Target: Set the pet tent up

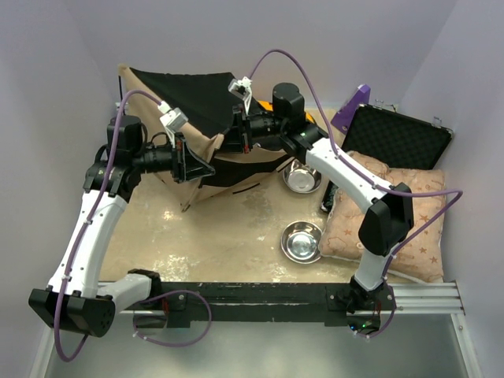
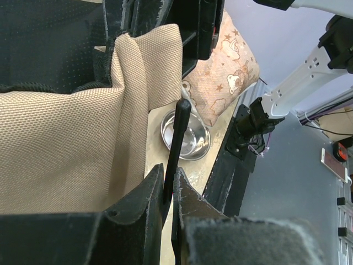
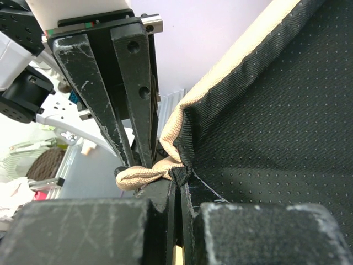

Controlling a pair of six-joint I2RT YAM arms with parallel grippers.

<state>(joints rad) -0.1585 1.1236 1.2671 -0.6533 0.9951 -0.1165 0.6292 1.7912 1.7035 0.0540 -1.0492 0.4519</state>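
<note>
Two grippers work close together on the tan-beige fabric pet tent with black inner lining (image 1: 183, 98). It lies half-collapsed on the mottled beige tabletop (image 1: 220, 236), left of the beige star-patterned cushion (image 1: 429, 216) and farther back. Its black lining faces up at the rear, and a tan panel drops to the table on its near side.

The left gripper (image 1: 206, 168) reaches in from the side away from the cushion. In the left wrist view its jaws stand nearly together, pinching a thin black pole (image 2: 176, 138) that rises between them beside a fold of the tan weave. The right gripper (image 1: 231, 142) comes across from the cushion side. Its jaws are pressed together on a bunched bit of the tent's rim, where the tan binding meets the dotted black lining.

One round steel bowl (image 1: 302, 241) sits just beside the cushion's left edge, toward the near end. A second steel bowl (image 1: 304, 178) sits farther back, also left of the cushion, partly under the right arm and just beside the tent's lower edge. Behind the cushion an open black case with foam lining (image 1: 398, 138) lies flat. At the case's left corner stands a purple object (image 1: 352, 109) that cannot be identified.
</note>
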